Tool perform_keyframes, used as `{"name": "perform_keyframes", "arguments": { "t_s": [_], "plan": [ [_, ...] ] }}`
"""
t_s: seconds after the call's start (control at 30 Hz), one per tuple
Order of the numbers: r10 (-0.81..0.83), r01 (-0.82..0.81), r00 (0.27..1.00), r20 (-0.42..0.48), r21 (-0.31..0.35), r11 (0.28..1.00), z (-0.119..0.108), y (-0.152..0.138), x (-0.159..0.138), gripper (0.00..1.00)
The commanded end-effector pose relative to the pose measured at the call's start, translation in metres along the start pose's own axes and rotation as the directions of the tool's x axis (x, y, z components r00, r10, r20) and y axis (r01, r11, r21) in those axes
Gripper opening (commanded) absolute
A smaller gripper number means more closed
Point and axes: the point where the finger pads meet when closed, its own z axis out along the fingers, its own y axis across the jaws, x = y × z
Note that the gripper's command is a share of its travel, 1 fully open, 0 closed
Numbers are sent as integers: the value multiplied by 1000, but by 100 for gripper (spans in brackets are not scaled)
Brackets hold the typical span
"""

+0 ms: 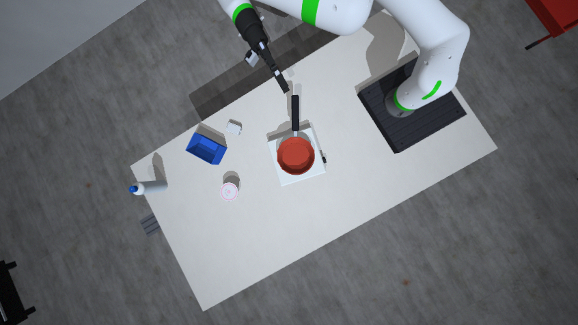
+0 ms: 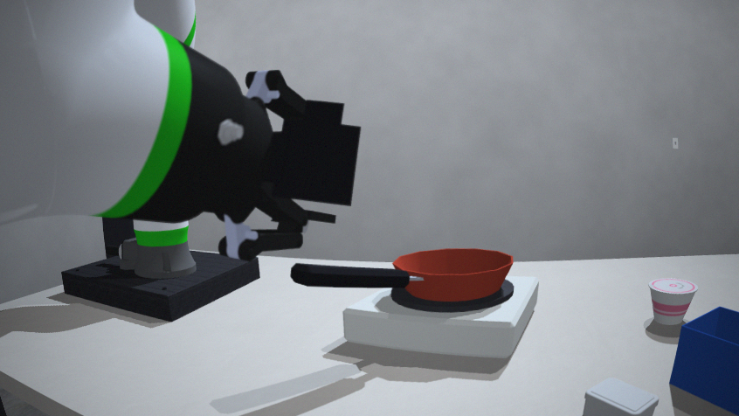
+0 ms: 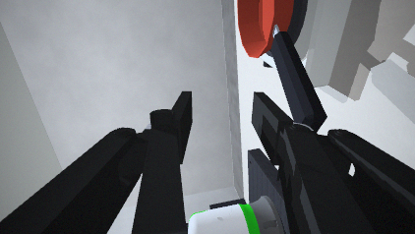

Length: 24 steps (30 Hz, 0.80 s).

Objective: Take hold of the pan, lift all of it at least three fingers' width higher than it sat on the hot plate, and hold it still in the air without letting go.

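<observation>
Gripper [image 1: 285, 87], released, nears pan [image 1: 295, 155] handle; only top view shows bottle [image 1: 148, 187].

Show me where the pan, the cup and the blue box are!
pan [image 1: 295, 156]: top view, middle of its red bowl.
cup [image 2: 672, 300]: exterior view, its striped side.
blue box [image 1: 203, 144]: top view, its inner floor.

A bare test room: grey wall [image 2: 516, 129], grey floor [image 1: 444, 262], one white table [image 1: 283, 242].
</observation>
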Motion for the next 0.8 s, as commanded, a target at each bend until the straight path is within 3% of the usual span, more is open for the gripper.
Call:
{"name": "perform_keyframes", "arguments": {
  "t_s": [0.0,0.77],
  "plan": [
    [-2,2,1000,0,-2,1000,0,2,0,41],
    [-2,2,1000,0,-2,1000,10,64,8,41]
  ]
}}
